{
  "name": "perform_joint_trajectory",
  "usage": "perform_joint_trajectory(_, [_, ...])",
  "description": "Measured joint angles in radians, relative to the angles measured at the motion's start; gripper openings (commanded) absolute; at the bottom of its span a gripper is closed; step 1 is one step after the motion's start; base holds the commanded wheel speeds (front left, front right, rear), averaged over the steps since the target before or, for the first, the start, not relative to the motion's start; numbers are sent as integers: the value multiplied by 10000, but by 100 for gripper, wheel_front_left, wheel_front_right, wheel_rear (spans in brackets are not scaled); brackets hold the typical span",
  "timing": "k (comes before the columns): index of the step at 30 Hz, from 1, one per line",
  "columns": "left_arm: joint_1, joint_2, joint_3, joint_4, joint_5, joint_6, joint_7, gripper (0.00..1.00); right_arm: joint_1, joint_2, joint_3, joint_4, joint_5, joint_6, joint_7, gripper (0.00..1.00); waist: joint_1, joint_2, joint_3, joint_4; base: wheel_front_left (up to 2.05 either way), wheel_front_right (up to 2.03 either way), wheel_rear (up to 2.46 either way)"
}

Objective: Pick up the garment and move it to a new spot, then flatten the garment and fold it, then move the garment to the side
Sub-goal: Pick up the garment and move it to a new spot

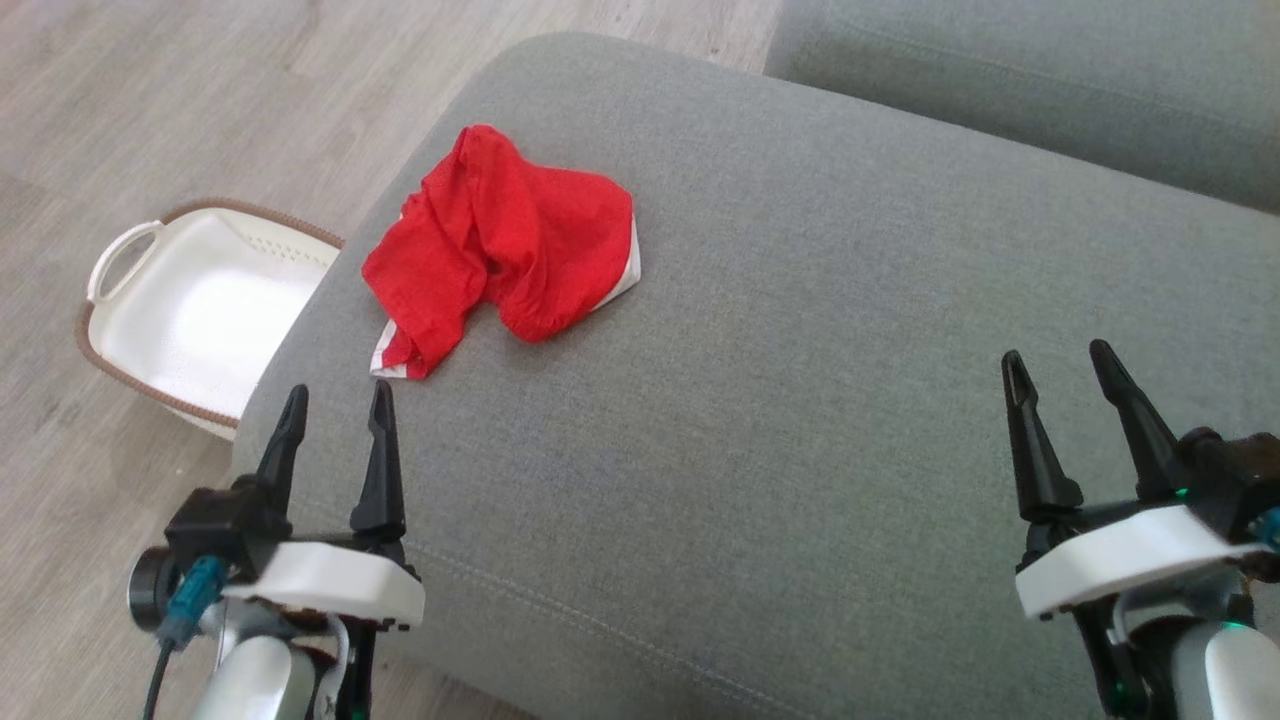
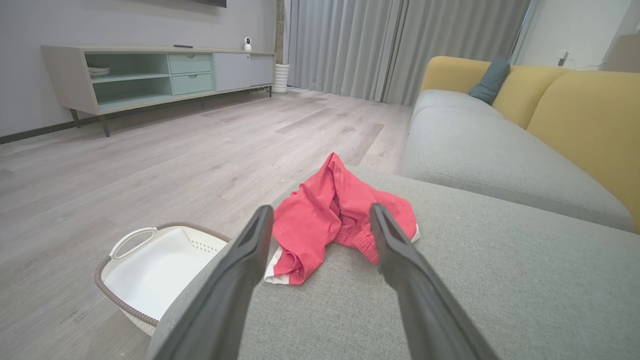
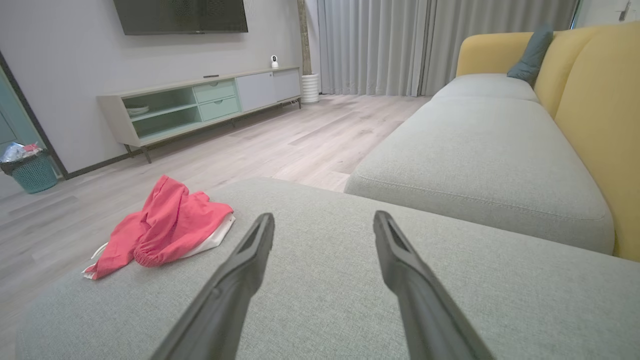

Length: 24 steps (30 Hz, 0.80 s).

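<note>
The garment [image 1: 505, 250] is a bright red bit of cloth, all crumpled into a lumpy heap with folds going every way; a white edge peeks out at its 7 o'clock corner and again along its 3 o'clock side; the wrist views show a gathered, elastic-looking hem bunched near the middle. It lies on the grey seat cushion [image 1: 800, 400], up around 10 o'clock of the cushion in the head view, close to the cushion's left edge and nothing touching it.

Left gripper [image 1: 338, 390] hangs over the cushion's near-left corner with its two dark fingers spread wide and nothing between them; the garment is at roughly 1 o'clock from those tips, near but apart; in the left wrist view the heap sits right between the two fingers, further along. Right gripper [image 1: 1056, 352] is way over at the cushion's right side, fingers also wide apart and empty; the garment is well apart from it, at about 10 o'clock.

Down on the pale wood floor [image 1: 150, 100], a white basket [image 1: 200, 310] with a brown rim stands tucked against the cushion's left side, at 8 o'clock from the garment; a second grey cushion [image 1: 1050, 90] is at 2 o'clock.
</note>
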Motion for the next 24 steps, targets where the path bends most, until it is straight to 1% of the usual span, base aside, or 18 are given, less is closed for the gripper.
perform_joint_trajectory(5, [-159,-203,307,96,12,-98,-4,100,-70,-69,69,-150,-69,0,113,100,0,0,342,-112,0,0,0])
perform_joint_trajectory(9, [-871,-522,510,328,15,-418,-35,100,-455,-240,73,-357,-71,0,274,100,0,0,814,-340,0,0,0])
perform_joint_trajectory(12, [-1744,-759,871,805,-44,-711,-48,100,-830,-313,82,-606,-157,0,443,100,0,0,1308,-567,0,0,0])
perform_joint_trajectory(14, [-2442,-828,1007,1264,-42,-922,-65,100,-1022,-483,81,-759,-219,0,560,100,0,0,1695,-732,0,0,0])
perform_joint_trajectory(19, [-4330,-1009,1459,2928,-19,-1400,-69,100,-1441,-800,-4,-1126,-318,0,786,100,1,0,2755,-1128,0,0,0])
perform_joint_trajectory(22, [-5383,-984,1653,4337,-29,-1718,-71,100,-1657,-853,-94,-1220,-334,0,800,100,2,0,3348,-1333,0,0,0])
perform_joint_trajectory(24, [-5978,-953,1647,5561,-15,-1952,-71,100,-1760,-882,-48,-1220,-334,0,800,100,3,0,3681,-1472,0,0,0])
